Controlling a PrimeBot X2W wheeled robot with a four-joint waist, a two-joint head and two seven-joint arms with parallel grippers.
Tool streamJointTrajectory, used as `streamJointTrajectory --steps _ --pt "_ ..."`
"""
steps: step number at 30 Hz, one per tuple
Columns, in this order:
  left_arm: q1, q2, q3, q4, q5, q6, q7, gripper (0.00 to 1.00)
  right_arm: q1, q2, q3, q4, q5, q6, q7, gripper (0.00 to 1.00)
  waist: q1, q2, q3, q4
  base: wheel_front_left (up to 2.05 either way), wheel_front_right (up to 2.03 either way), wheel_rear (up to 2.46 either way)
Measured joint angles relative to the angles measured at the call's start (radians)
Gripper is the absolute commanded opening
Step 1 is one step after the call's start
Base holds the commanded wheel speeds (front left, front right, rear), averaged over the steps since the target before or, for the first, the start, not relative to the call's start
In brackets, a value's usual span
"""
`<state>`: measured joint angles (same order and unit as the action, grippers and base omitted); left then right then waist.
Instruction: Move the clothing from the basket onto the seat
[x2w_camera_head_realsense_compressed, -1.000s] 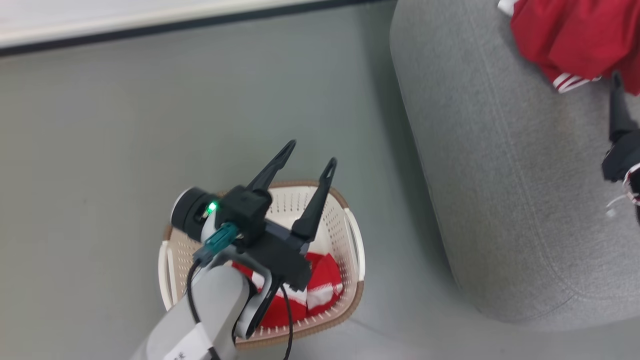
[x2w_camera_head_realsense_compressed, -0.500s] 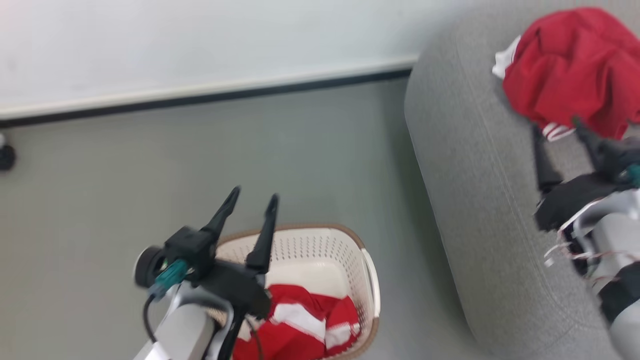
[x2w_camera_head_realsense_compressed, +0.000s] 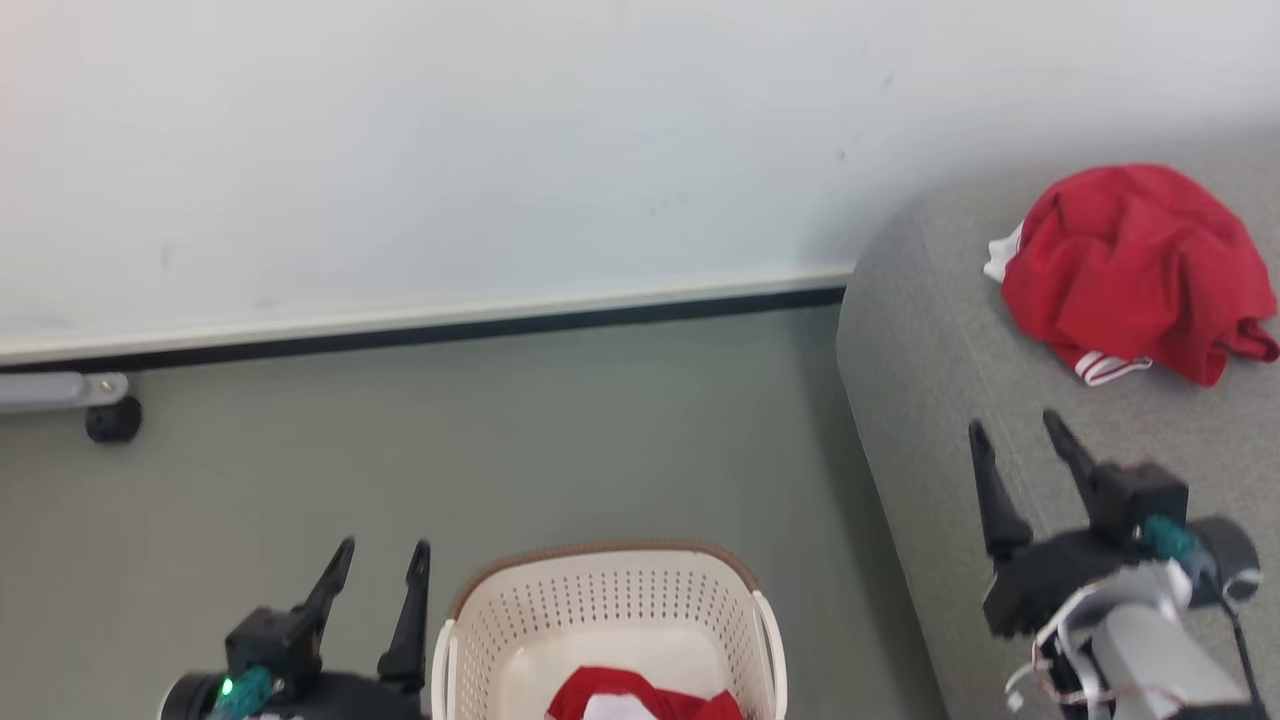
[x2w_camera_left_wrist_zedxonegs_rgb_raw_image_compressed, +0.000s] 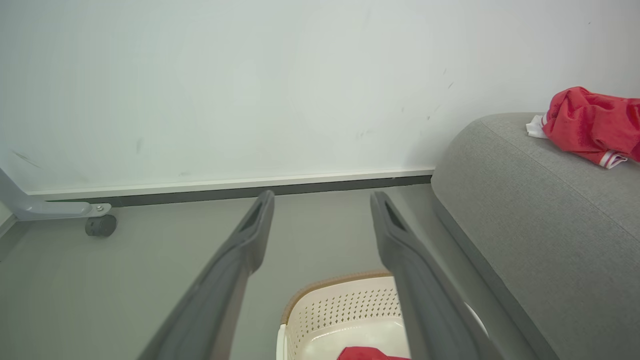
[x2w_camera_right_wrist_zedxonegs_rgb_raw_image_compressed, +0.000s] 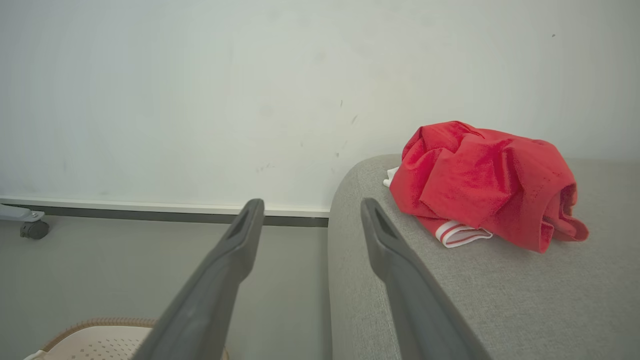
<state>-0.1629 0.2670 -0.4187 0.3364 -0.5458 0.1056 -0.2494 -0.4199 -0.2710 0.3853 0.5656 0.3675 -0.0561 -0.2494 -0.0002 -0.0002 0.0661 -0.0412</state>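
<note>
A white wall (x2w_camera_head_realsense_compressed: 500, 150) with a dark baseboard meets a grey-green floor (x2w_camera_head_realsense_compressed: 450, 430). The basket (x2w_camera_head_realsense_compressed: 600, 553) stands on the floor just beside the grey seat (x2w_camera_head_realsense_compressed: 930, 350). One red garment (x2w_camera_head_realsense_compressed: 1130, 270) lies crumpled on the seat. A second red-and-white garment (x2w_camera_head_realsense_compressed: 640, 700) lies inside the basket. The left gripper (x2w_camera_head_realsense_compressed: 384, 547) hovers at the basket's left side, fingers apart, empty. The right gripper (x2w_camera_head_realsense_compressed: 1012, 423) is over the seat near the crumpled garment, fingers apart, empty.
</note>
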Motion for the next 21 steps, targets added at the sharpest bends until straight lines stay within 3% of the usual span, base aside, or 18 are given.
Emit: streamJointTrajectory --steps 10,21 --pt "0.182 0.024 0.069 -0.064 0.002 0.010 0.000 1.00 0.235 0.016 -0.019 -0.212 -0.018 -0.050 0.000 1.00 0.0000 0.0000 -0.118 0.016 0.00 0.00 0.00" --pt "0.291 0.024 0.145 -0.166 0.017 0.018 0.000 1.00 0.417 0.031 -0.061 -0.374 -0.053 -0.067 0.000 1.00 0.0002 0.0002 -0.155 0.029 0.00 0.00 0.00"
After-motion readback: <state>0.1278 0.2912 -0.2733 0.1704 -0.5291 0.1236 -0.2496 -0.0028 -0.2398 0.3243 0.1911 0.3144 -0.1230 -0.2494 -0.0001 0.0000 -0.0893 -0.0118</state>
